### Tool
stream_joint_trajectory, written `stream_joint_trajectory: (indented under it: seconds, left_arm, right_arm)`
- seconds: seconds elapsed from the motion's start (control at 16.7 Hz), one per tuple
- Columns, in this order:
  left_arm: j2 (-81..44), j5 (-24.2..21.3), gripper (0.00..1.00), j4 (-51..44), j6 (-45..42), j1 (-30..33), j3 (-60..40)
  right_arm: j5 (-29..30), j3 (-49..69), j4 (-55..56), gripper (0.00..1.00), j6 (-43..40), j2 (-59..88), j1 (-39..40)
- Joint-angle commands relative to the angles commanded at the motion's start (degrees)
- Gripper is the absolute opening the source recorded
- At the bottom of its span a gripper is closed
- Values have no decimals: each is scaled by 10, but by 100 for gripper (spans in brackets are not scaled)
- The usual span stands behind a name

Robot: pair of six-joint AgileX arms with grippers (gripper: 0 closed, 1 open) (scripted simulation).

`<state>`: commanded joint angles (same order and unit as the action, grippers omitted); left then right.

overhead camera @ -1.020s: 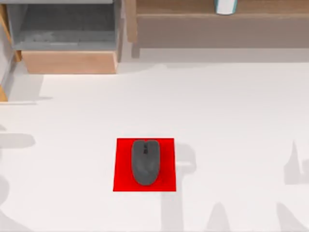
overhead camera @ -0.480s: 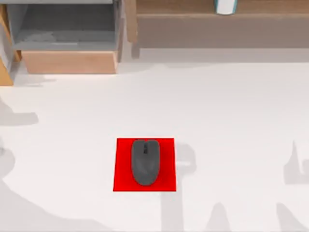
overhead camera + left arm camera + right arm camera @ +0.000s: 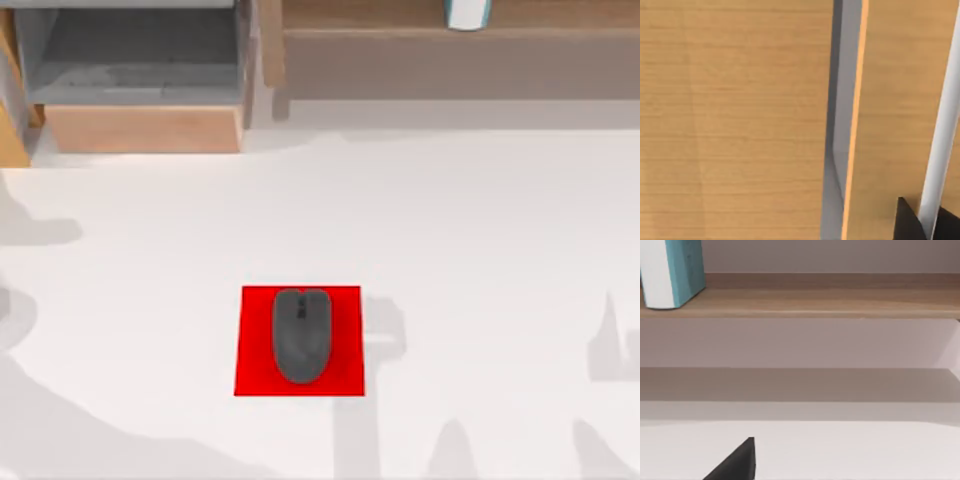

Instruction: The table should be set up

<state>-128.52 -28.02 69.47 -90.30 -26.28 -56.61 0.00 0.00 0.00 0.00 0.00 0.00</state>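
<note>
The white table (image 3: pixel 480 230) spreads across the top view. A dark grey mouse (image 3: pixel 301 335) lies on a small red mat (image 3: pixel 252 340) at the table's front middle. The left wrist view looks closely at the light wooden unit (image 3: pixel 740 120), with a grey gap (image 3: pixel 840 125) between its panels. A dark piece of my left gripper (image 3: pixel 907 222) shows at that picture's edge. In the right wrist view a dark piece of my right gripper (image 3: pixel 737 462) hangs over the white table (image 3: pixel 850 450), facing the wooden shelf (image 3: pixel 815 302).
At the back left stands a wooden drawer unit (image 3: pixel 140 128) with its grey drawer (image 3: pixel 130 55) pulled open. A long wooden shelf (image 3: pixel 450 45) runs along the back right and carries a white and teal object (image 3: pixel 467 13), also seen as (image 3: pixel 672 272).
Shadows on the table's left side have shifted toward the back and right, near the drawer unit. Mouse, mat and the right-side shadows have stayed put.
</note>
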Motion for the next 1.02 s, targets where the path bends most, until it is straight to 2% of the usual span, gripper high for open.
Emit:
stream_joint_trajectory:
  seconds: [0.42,0.72,1.02]
  left_arm:
    - [-61,30,0,-70,2,32,-142]
    - [-68,34,0,-79,3,37,-152]
    - [-68,34,38,-79,3,37,-152]
  right_arm:
    - [0,0,0,100,0,0,0]
    - [0,0,0,100,0,0,0]
    - [0,0,0,100,0,0,0]
